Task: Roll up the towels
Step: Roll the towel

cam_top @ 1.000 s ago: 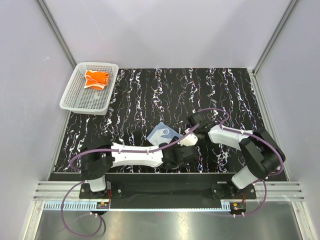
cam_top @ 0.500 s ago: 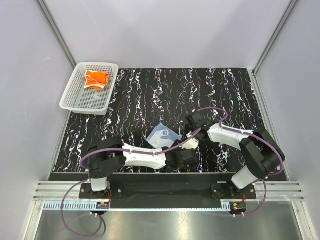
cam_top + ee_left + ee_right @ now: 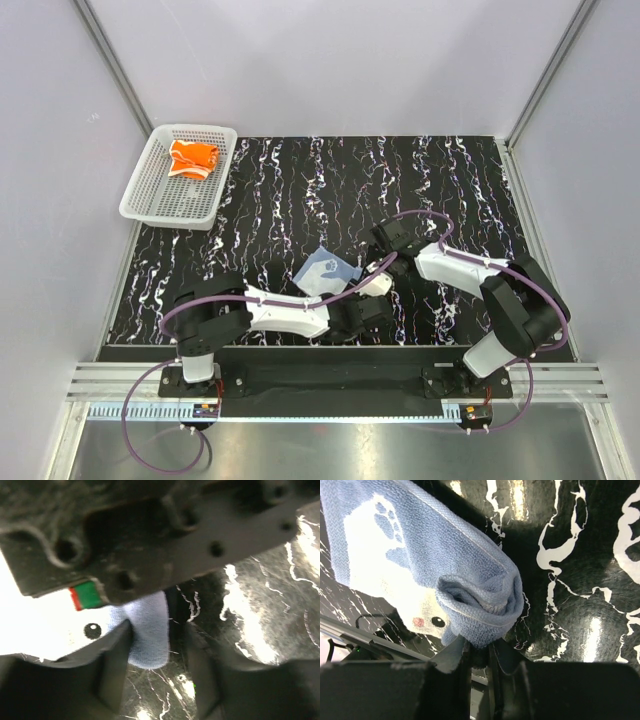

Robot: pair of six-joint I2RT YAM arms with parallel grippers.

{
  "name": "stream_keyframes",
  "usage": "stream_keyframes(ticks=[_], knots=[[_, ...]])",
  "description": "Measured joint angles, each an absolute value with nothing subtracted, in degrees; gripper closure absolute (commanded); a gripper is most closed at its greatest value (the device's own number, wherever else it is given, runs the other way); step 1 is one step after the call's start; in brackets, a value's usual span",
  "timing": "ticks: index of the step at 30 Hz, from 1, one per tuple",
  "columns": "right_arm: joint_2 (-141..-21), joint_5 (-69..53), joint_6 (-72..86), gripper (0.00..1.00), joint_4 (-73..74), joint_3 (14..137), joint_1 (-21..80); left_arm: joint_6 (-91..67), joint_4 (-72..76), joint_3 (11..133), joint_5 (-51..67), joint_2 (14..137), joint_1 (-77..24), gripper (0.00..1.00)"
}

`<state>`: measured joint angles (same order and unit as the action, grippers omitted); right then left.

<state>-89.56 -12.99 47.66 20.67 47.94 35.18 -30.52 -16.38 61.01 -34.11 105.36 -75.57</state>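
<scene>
My right gripper [image 3: 480, 652] pinches narrow on the blue towel's [image 3: 328, 268] rolled end, mid-tabletop toward the near edge, I judge to stop it unrolling; left gripper [image 3: 157, 662] straddles a tip of it half-wide, unclamped; orange towel [image 3: 193, 158] lies in the basket [image 3: 150, 207], far-left corner.

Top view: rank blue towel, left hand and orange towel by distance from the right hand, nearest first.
1. blue towel: centre, pinched in the right hand itself.
2. left hand: just beside it on the near-left, jaws around the same towel.
3. orange towel: far-left corner, inside the white basket.
</scene>
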Motion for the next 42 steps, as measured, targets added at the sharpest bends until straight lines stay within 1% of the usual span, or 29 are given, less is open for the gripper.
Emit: stream_keyframes(ticks=[1, 3, 4, 5, 8, 11, 14, 17, 18, 20, 22, 25, 30, 35, 42], knots=[[-89.56, -13.15, 47.51, 0.85, 20.93, 48.16, 35.11, -30.57, -16.40, 60.93, -34.33, 105.36, -75.46, 0.64], [-89.60, -13.50, 47.09, 0.86, 21.28, 48.66, 34.89, -30.70, -16.01, 60.62, -34.74, 105.25, -75.11, 0.74], [-89.65, -13.91, 46.87, 0.86, 21.39, 48.88, 34.74, -30.72, -15.73, 60.38, -34.72, 105.03, -74.87, 0.87], [-89.67, -14.37, 46.68, 0.86, 21.61, 49.10, 34.59, -30.83, -15.44, 60.10, -34.65, 104.75, -74.61, 0.93], [-89.67, -15.46, 46.02, 0.85, 22.04, 49.45, 34.13, -30.92, -14.61, 59.40, -33.82, 104.01, -73.87, 1.00], [-89.67, -16.69, 45.50, 0.84, 22.50, 49.47, 33.36, -31.22, -13.56, 58.74, -32.42, 103.42, -73.01, 1.00], [-89.65, -17.65, 44.91, 0.80, 22.87, 49.47, 32.97, -31.53, -12.49, 57.58, -29.74, 102.00, -71.85, 1.00], [-89.65, -18.50, 44.49, 0.69, 23.68, 49.60, 32.69, -31.53, -12.23, 56.36, -25.78, 100.05, -70.50, 1.00], [-89.65, -18.81, 44.34, 0.63, 24.12, 49.71, 32.56, -31.51, -12.25, 55.94, -24.08, 99.48, -69.87, 1.00], [-89.62, -19.66, 43.75, 0.58, 25.58, 50.24, 32.10, -31.51, -12.10, 54.85, -20.95, 98.35, -68.27, 1.00], [-89.62, -20.32, 43.31, 0.47, 26.61, 50.57, 31.38, -31.53, -11.68, 53.34, -16.95, 96.66, -66.35, 1.00], [-89.62, -20.69, 42.35, 0.37, 27.64, 50.70, 29.87, -31.57, -11.66, 51.99, -11.73, 94.89, -63.64, 1.00], [-89.58, -20.58, 40.38, 0.33, 30.00, 51.55, 26.55, -31.94, -11.44, 50.78, -5.76, 93.58, -61.58, 1.00], [-88.05, -19.62, 38.09, 0.30, 33.08, 53.67, 22.24, -33.89, -11.03, 49.71, 2.94, 92.16, -57.82, 1.00], [-79.37, -19.90, 36.88, 0.28, 32.08, 54.61, 20.80, -38.72, -6.09, 45.89, 16.69, 90.48, -49.50, 1.00]])
